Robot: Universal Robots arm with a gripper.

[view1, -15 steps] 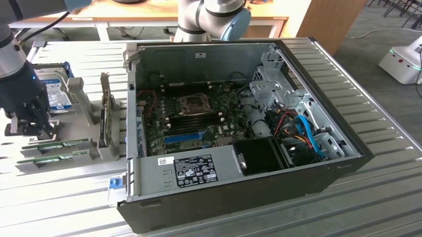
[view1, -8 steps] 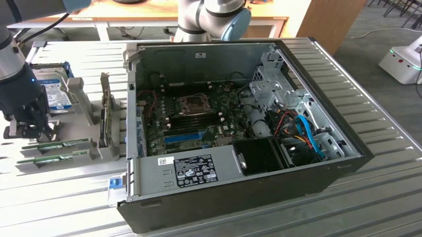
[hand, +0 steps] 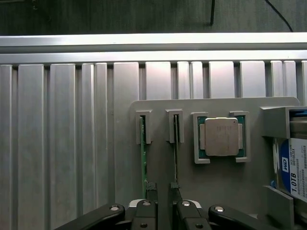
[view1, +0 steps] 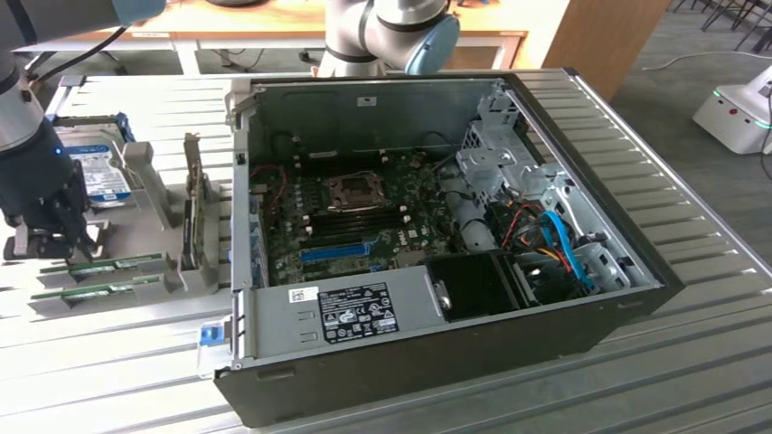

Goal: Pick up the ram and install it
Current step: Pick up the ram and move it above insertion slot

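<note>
Two look-alike green sticks stand on edge in slots of a grey holder; one is the ram, and I cannot tell which. The first stick shows a green edge. The second stick lies closer to the hard drive. My gripper hovers open above the holder, centred between the two sticks near one end of them. One fingertip lines up over the second stick; nothing is between the fingers.
A processor chip sits in its own cradle beside the sticks, and a hard drive stands past it. The open computer case with its motherboard fills the ribbed metal table's middle. A second arm's base stands behind the case.
</note>
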